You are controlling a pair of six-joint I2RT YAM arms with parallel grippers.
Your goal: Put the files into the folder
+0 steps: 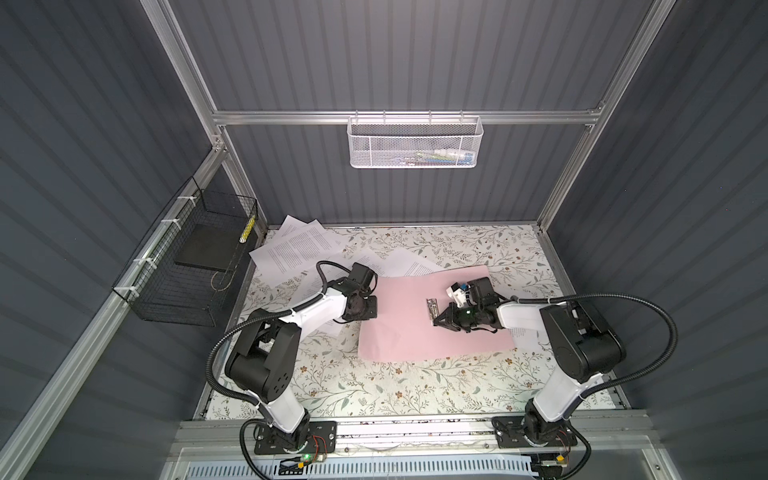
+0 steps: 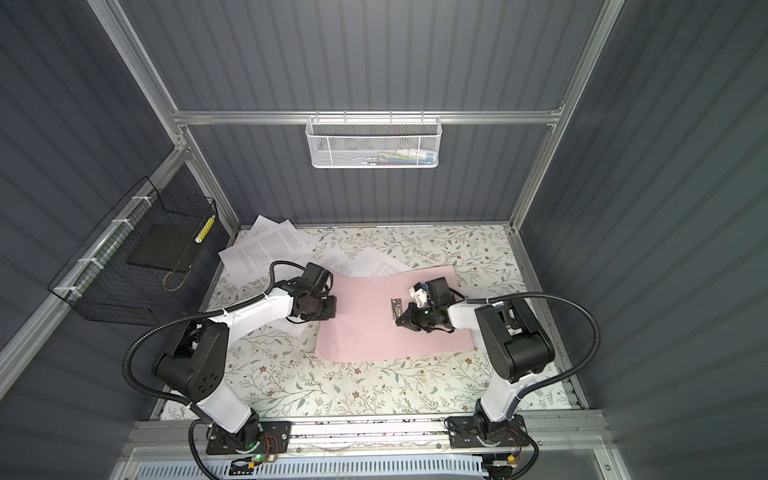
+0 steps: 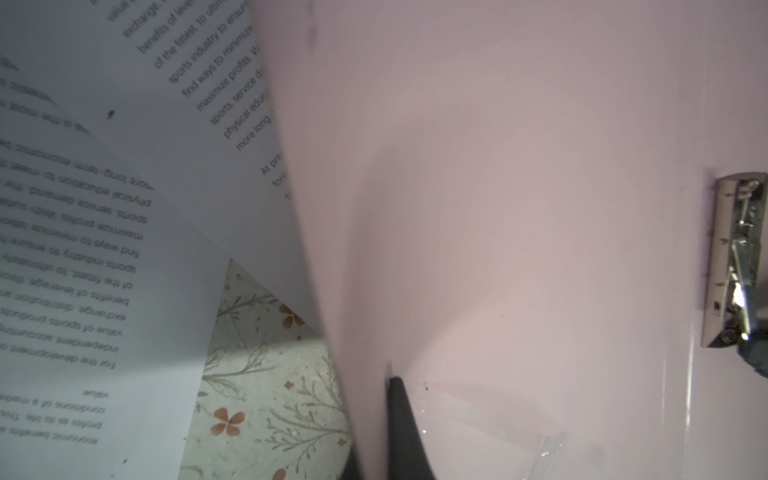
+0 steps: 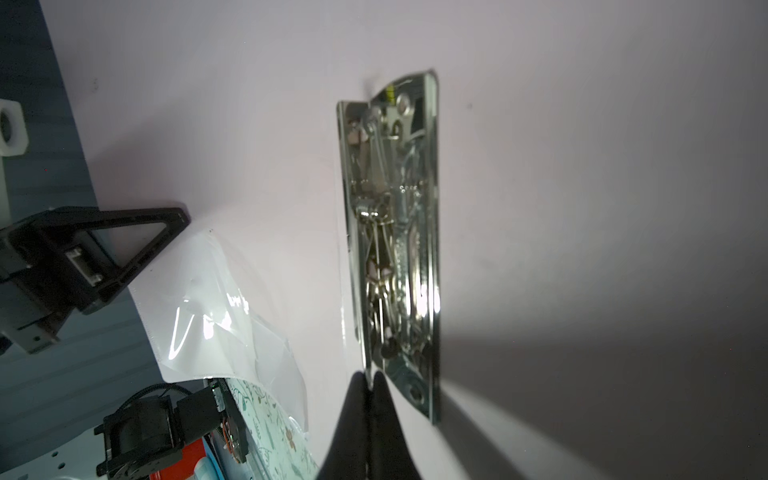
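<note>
The pale pink folder [image 1: 415, 332] lies open on the floral table in both top views, its metal clip [image 1: 432, 309] near the spine. My left gripper [image 1: 372, 308] is shut on the folder's left cover edge. In the left wrist view the pink card [image 3: 498, 208] runs between the fingers [image 3: 401, 424] and curves upward. My right gripper [image 4: 368, 376] is shut, its tips pinching the near end of the clip's raised plate [image 4: 395, 232]. Printed white files [image 1: 295, 249] lie scattered at the back left. Another sheet [image 1: 405, 264] sits behind the folder, and others are partly under both arms.
A black wire basket [image 1: 183, 266] on the left wall holds a dark slab [image 1: 205, 249]. A white mesh basket [image 1: 415, 141] hangs on the back rail. A clear plastic pocket [image 4: 208, 299] lines the held cover. Bare floral tabletop [image 1: 374, 386] lies in front of the folder.
</note>
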